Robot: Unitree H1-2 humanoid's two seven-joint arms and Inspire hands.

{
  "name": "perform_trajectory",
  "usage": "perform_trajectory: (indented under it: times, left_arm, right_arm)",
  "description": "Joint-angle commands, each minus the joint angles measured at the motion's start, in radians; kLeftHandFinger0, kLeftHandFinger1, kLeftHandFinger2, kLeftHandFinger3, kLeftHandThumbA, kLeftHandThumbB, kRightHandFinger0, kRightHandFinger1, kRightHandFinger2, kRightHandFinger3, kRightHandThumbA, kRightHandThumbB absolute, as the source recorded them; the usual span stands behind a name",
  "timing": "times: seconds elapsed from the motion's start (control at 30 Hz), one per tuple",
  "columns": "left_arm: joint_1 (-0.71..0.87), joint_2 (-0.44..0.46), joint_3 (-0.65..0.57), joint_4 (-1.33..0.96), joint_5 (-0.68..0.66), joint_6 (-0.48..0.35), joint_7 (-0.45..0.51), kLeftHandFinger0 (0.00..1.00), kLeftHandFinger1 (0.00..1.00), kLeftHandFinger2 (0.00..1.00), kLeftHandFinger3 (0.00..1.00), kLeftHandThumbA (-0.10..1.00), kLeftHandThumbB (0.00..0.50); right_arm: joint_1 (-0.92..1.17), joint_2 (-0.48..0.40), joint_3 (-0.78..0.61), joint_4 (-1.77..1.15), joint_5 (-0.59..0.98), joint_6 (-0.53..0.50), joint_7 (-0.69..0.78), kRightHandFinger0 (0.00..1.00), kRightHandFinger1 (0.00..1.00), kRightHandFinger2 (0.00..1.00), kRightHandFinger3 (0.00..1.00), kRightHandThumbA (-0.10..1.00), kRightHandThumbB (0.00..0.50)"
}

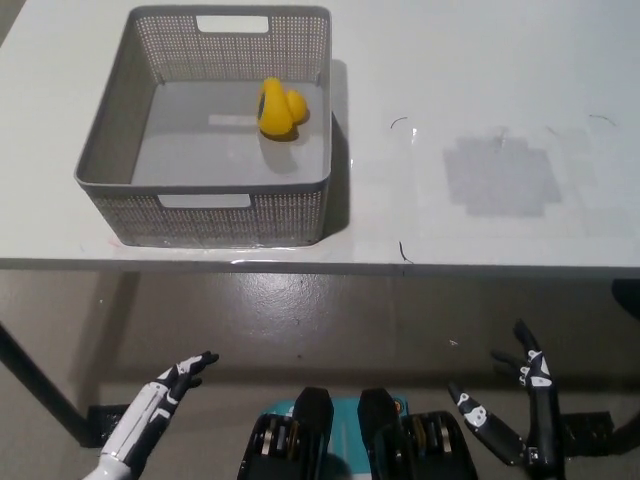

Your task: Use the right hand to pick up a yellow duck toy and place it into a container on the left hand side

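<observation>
The duck (279, 107) is located inside the basket (120, 150), near its far right corner, resting on the basket floor. The basket is positioned on the table (480, 80). Right of the basket, a grey patch (500, 178) is seen on the table. Below the table edge, the right hand (515, 420) is held open and empty, fingers spread. The left hand (160, 400) is held below the basket, fingers extended, nothing grasped.
</observation>
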Motion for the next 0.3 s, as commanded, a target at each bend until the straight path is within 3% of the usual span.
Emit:
perform_trajectory:
  times: [0.0, 0.27]
  left_arm:
    - [-0.015, 0.015, -0.008, -0.005, 0.004, -0.056, -0.010, 1.00, 1.00, 1.00, 1.00, 1.00, 0.295]
    - [-0.019, 0.013, -0.001, -0.006, -0.005, -0.052, -0.006, 1.00, 1.00, 1.00, 1.00, 1.00, 0.314]
  right_arm:
    - [-0.038, -0.016, 0.008, 0.004, 0.021, -0.054, -0.016, 0.65, 0.72, 0.95, 1.00, 0.88, 0.357]
    - [-0.042, -0.018, 0.016, 0.006, 0.012, -0.054, -0.022, 0.64, 0.72, 0.90, 1.00, 0.87, 0.339]
